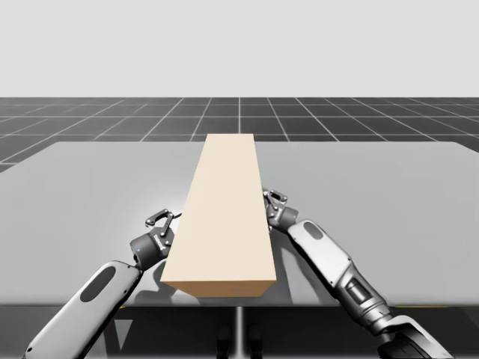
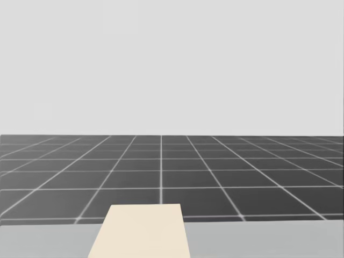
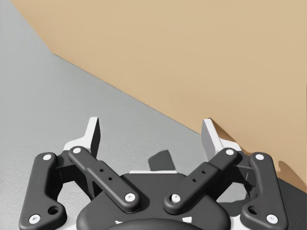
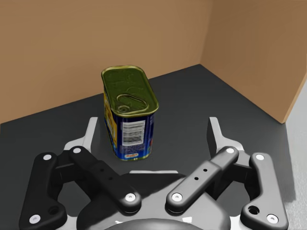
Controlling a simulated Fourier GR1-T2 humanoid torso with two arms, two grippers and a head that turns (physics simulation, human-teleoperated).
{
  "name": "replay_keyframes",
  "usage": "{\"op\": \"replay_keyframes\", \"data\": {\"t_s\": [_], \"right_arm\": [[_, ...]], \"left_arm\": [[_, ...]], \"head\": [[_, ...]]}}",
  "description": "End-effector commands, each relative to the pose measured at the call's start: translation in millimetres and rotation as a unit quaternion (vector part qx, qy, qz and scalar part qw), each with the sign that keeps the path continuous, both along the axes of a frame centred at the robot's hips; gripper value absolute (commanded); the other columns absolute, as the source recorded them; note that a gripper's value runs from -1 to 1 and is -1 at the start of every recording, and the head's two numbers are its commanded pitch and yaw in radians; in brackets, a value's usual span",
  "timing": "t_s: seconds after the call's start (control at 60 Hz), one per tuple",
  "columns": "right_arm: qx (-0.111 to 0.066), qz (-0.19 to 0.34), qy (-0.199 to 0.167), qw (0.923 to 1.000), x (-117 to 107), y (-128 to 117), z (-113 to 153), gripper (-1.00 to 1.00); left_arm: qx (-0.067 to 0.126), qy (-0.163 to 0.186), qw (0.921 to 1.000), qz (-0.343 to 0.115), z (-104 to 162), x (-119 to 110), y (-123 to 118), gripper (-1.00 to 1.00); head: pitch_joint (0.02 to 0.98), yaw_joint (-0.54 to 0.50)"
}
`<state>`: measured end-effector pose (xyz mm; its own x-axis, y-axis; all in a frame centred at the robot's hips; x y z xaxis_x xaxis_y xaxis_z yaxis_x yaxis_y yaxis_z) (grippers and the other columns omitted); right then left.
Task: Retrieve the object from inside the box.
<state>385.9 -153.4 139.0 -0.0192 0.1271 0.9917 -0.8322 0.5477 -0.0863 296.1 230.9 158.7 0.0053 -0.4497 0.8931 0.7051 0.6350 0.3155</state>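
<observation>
Looking inside the box (image 1: pixel 224 217), I see the can (image 4: pixel 129 112) standing just ahead of my wide-open right gripper (image 4: pixel 152 130). It looks hard and slippery, so I'd squeeze its flat sides. My left gripper (image 3: pixel 151 130) is open too.

Blue rectangular can (image 4: pixel 129 122), gold lid, upright inside long tan box (image 1: pixel 224 217)

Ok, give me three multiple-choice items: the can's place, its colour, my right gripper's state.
1. The can stands: A on the box's dark floor; B on the box's top; C on a plate.
2. Its sides are mostly: A red; B blue; C pink.
3. My right gripper is: A open; B shut on the can; C shut on a wall.
Key: A, tan walls surround it; B, blue below its gold top; A, fingers spread apart, clear of it.
</observation>
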Motion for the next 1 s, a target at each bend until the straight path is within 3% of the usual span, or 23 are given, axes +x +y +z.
{"op": "replay_keyframes", "data": {"t_s": [0.017,0.167,0.283,0.333,0.383,0.4,0.417,0.45,0.55,0.65,0.783,0.85,0.933,1.0], "right_arm": [[-0.014,0.027,0.01,0.9995,14.2,29.3,-13.6,-1.0],[-0.014,0.039,0.006,0.9991,24.4,48.2,-14.1,-1.0],[-0.019,0.039,0.032,0.9986,30.0,60.9,-20.1,-1.0],[-0.06,0.036,0.079,0.9944,28.6,63.1,-26.6,-1.0],[-0.074,0.041,0.092,0.9922,26.8,63.0,-30.9,-0.91],[-0.077,0.038,0.101,0.9911,25.1,62.4,-32.7,-0.65],[-0.083,0.033,0.111,0.9898,24.0,61.4,-34.9,-0.03],[-0.083,0.027,0.114,0.9896,23.9,58.9,-36.0,0.92],[-0.079,-0.014,0.132,0.988,25.9,50.5,-35.7,1.0],[-0.081,-0.057,0.118,0.9881,25.8,35.4,-28.8,1.0],[-0.054,-0.102,0.071,0.9908,12.1,-0.8,0.2,1.0],[-0.06,-0.127,0.026,0.9898,0.9,-19.9,12.2,1.0],[-0.042,-0.152,-0.007,0.9875,-19.8,-45.0,27.5,1.0],[-0.037,-0.17,-0.022,0.9846,-31.8,-59.8,33.7,1.0]], "left_arm": [[0.004,0.004,0.9999,-0.011,-2.9,-2.6,-2.3,-1.0],[0.008,0.0,0.9999,-0.01,-3.2,-3.0,-1.8,-1.0],[0.012,-0.002,0.9999,-0.01,-3.6,-3.5,-1.7,-1.0],[0.013,-0.002,0.9999,-0.01,-3.7,-3.5,-1.6,-1.0],[0.014,-0.003,0.9998,-0.01,-3.6,-3.8,-1.6,-1.0],[0.015,-0.003,0.9998,-0.011,-3.6,-4.0,-1.5,-1.0],[0.015,-0.003,0.9998,-0.011,-3.7,-4.0,-1.6,-1.0],[0.015,-0.004,0.9998,-0.012,-3.7,-4.2,-1.6,-1.0],[0.017,-0.005,0.9998,-0.012,-3.9,-4.6,-1.7,-1.0],[0.017,-0.006,0.9998,-0.011,-4.1,-4.8,-1.6,-1.0],[0.015,-0.008,0.9998,-0.008,-3.6,-4.1,-0.2,-1.0],[0.012,-0.009,0.9999,-0.005,-3.1,-3.2,1.2,-1.0],[0.008,-0.01,0.9999,-0.001,-2.0,-2.1,3.5,-1.0],[0.007,-0.011,0.9999,0.0,-1.7,-1.9,4.3,-1.0]], "head": [[0.125,-0.04],[0.132,-0.04],[0.138,-0.04],[0.138,-0.04],[0.139,-0.04],[0.139,-0.04],[0.14,-0.04],[0.14,-0.04],[0.139,-0.04],[0.138,-0.04],[0.137,-0.04],[0.134,-0.04],[0.129,-0.04],[0.126,-0.04]]}}
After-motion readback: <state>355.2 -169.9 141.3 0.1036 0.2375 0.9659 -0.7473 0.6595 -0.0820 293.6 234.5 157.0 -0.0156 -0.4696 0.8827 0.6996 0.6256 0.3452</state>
